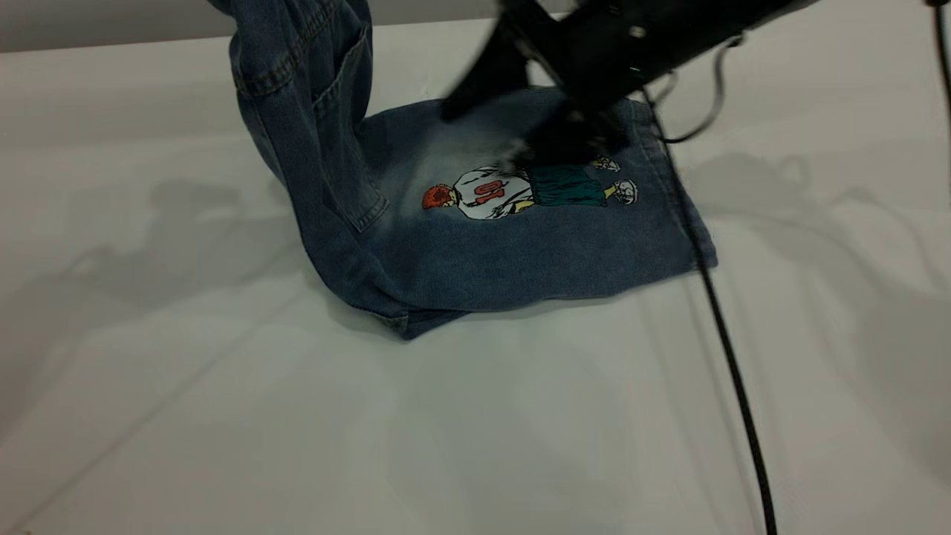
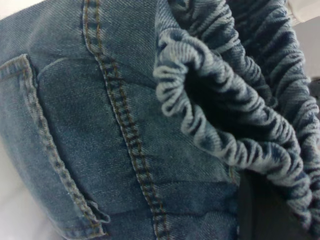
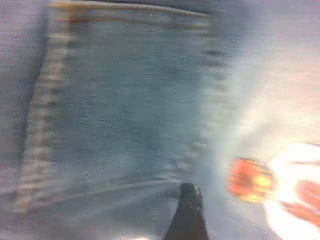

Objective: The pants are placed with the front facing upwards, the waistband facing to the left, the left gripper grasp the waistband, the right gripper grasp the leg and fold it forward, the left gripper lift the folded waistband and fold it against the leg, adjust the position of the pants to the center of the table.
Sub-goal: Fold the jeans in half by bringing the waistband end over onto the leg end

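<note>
Item: the pants (image 1: 475, 238), mid-table (image 1: 223, 416), leg (image 1: 535, 253) folded print-up at my 12 to 1 o'clock. Right gripper (image 1: 565, 141) hovers low over the print at 1 o'clock; I cannot tell its spread. Waistband (image 2: 225, 110) hoisted at 11 o'clock by my left gripper, which I judge clamped, ready to fold over.

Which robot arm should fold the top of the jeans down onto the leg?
Probably the left. The waistband fills its wrist view and hangs lifted over the table, while the right gripper sits low on the leg.
</note>
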Robot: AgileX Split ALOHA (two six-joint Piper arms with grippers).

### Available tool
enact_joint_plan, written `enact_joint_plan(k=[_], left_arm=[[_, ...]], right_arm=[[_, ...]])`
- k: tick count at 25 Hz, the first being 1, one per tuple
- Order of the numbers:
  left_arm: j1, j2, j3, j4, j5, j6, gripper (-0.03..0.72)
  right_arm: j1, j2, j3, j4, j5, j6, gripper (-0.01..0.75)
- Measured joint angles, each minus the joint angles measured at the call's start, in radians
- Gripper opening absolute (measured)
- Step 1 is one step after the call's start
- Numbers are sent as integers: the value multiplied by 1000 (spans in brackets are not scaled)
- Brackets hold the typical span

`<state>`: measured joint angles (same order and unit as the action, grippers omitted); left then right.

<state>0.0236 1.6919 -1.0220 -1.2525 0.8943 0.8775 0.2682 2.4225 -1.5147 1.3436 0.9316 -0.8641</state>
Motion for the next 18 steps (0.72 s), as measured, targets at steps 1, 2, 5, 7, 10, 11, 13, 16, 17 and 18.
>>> enact_joint_plan(k=[1,2,5,7,10,11,13,16,17,18], left_arm=[[0,0,0,-1,2,0,153],[0,0,0,-2,2,0,153],[-1,0,0,-5,15,0,153],[-16,0,-5,-9,17,0,153],[-53,0,-33,-6,15,3,153],[-71,0,-48,-6,9,3,153],[-107,0,-77,-5,-21,3,153],[-167,1,-116,-6,-55,2,153],[-182,1,-119,-9,-65,1,153],[-201,5,-119,-12,-73,1,153]], right_arm=[[-9,1,0,-30,-4,1,528],[-11,1,0,-54,-16,1,528],[-9,1,0,-92,-52,11,528],[-8,1,0,-91,-64,12,528],[-8,1,0,-90,-64,17,528],[-8,1,1,-92,-64,18,528],[-8,1,1,-92,-65,19,528],[-8,1,1,-92,-66,19,528],[-8,1,1,-92,-66,19,528],[-8,1,1,-92,-66,19,528]])
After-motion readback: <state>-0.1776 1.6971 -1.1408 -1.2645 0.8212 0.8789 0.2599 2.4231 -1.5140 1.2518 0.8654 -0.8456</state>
